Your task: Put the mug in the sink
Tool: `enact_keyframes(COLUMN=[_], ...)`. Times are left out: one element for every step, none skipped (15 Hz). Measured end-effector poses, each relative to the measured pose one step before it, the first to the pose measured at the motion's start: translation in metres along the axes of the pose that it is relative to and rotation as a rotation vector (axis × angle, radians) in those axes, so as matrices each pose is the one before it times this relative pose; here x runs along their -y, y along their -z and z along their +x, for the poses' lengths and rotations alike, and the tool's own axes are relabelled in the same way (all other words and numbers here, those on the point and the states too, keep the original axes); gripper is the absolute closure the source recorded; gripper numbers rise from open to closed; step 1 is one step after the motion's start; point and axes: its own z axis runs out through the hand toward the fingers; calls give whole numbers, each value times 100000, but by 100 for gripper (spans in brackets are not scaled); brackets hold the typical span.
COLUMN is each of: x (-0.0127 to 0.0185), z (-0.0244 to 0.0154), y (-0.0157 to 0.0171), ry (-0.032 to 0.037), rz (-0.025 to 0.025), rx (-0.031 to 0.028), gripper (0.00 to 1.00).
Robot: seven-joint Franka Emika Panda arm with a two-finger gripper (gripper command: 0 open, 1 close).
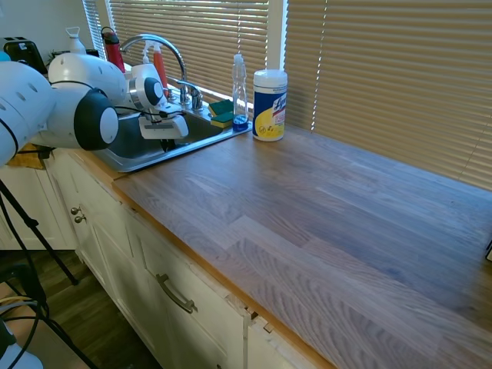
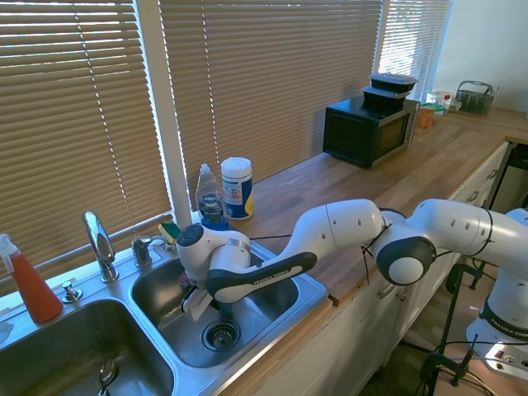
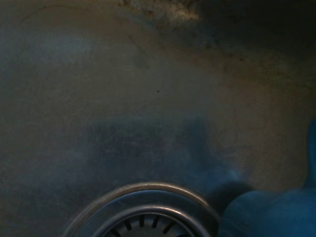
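My gripper is lowered into the right basin of the stainless steel sink, just above the round drain. In the first exterior view the gripper hangs over the sink, its tip hidden below the rim. A teal-blue shape, the mug, shows in the wrist view beside the drain, close over the basin floor. The second exterior view shows part of the mug; the arm and hand cover the rest.
A curved chrome faucet rises behind the basins. A wipes canister, a dish soap bottle and sponges stand at the sink's back corner. A red spray bottle stands at the far side. A microwave sits further along the wooden counter.
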Motion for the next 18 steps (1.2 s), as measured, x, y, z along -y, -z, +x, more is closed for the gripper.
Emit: enact_keyframes(x=[16, -12, 3, 13, -13, -63, -30, -13, -32, -39, -24, -11, 15, 40, 66, 90, 88, 40], z=[-92, -102, -26, -52, 16, 87, 138, 161, 126, 111, 122, 159, 160, 129, 60, -3, -89, -43], y=[-230, -143, 57, 108, 67, -42, 79, 107, 13, -12, 51, 239, 438, 581, 678, 766, 832, 957], ry=[251, 128, -90, -69, -173, -282, -330, -203, -113, -107, -102, -148, -176, -126, -73, -150, -532, -884], rz=[-41, -504, -271, -275, -244, -314, 128, 255, -25, -106, 41, 215, 463, 536, 487, 435, 127, -91], rx=[767, 229, -141, -251, -264, -43, -150, -471, -377, -332, -356, -413, -294, -311, -451, -621, -688, -645], gripper=[0, 0, 0, 0, 0, 0, 0, 0, 0, 0, 0, 0, 0, 0, 0, 0, 0, 0])
